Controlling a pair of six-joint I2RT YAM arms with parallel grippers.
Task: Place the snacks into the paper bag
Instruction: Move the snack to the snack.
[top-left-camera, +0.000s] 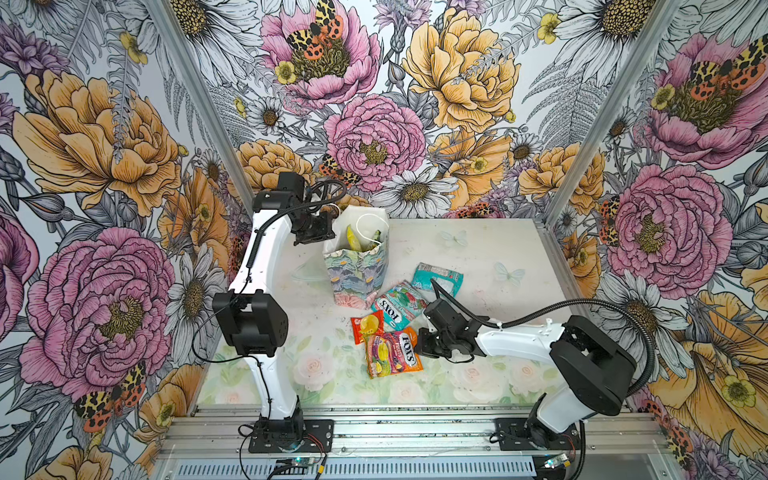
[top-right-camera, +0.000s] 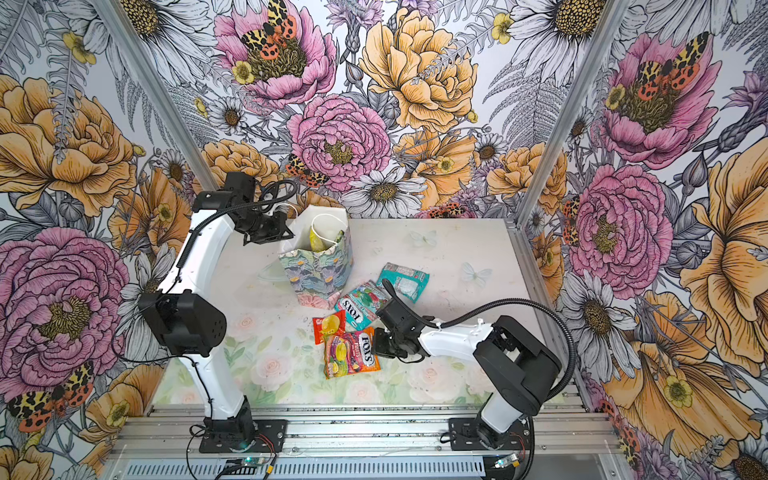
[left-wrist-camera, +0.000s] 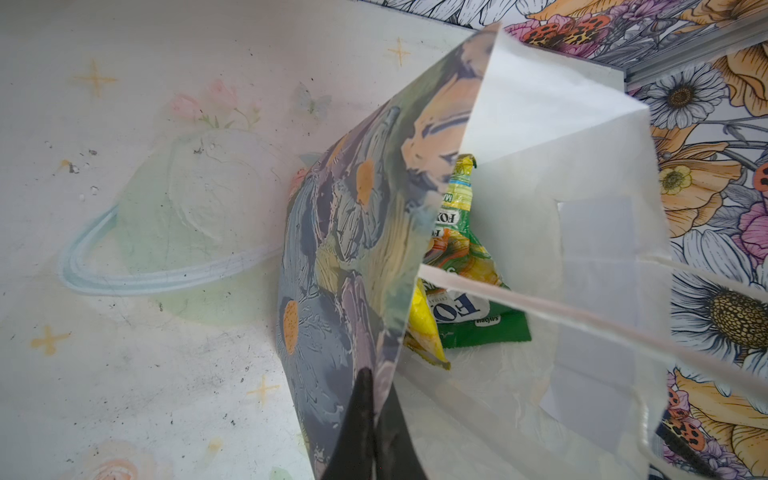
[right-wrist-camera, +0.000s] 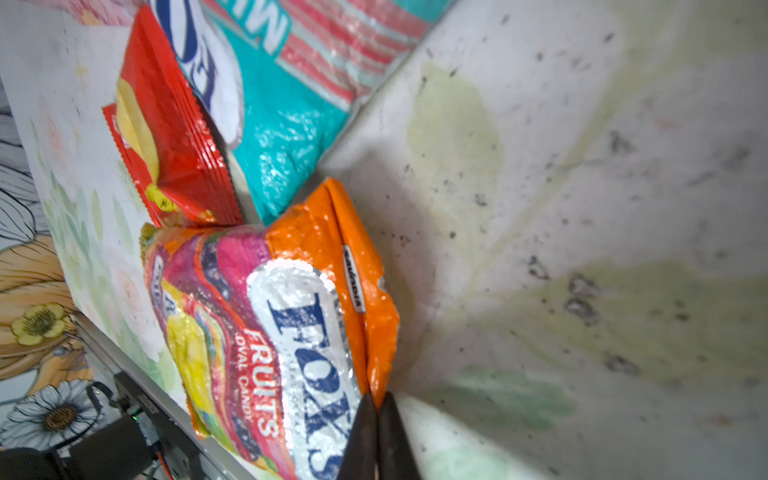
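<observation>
The paper bag (top-left-camera: 357, 270) stands upright and open, pastel floral outside and white inside, with one wall pinched at the rim by the closed left gripper (left-wrist-camera: 370, 399). Inside, just beyond that gripper, a yellow packet (left-wrist-camera: 424, 332) and a green FOX'S packet (left-wrist-camera: 469, 266) stand on end. The orange FOX'S Fruits packet (right-wrist-camera: 291, 332) lies flat, its orange edge nipped by the closed right gripper (right-wrist-camera: 376, 415). At the end away from this gripper, a small red packet (right-wrist-camera: 166, 137) and a teal FOX'S packet (right-wrist-camera: 282, 116) meet it. A second teal packet (top-left-camera: 436, 276) lies farther from this gripper, just beside the teal FOX'S packet.

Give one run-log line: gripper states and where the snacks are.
left gripper: shut on paper bag | right gripper: shut on orange packet | table: red packet, two teal packets | bagged: yellow packet, green packet
</observation>
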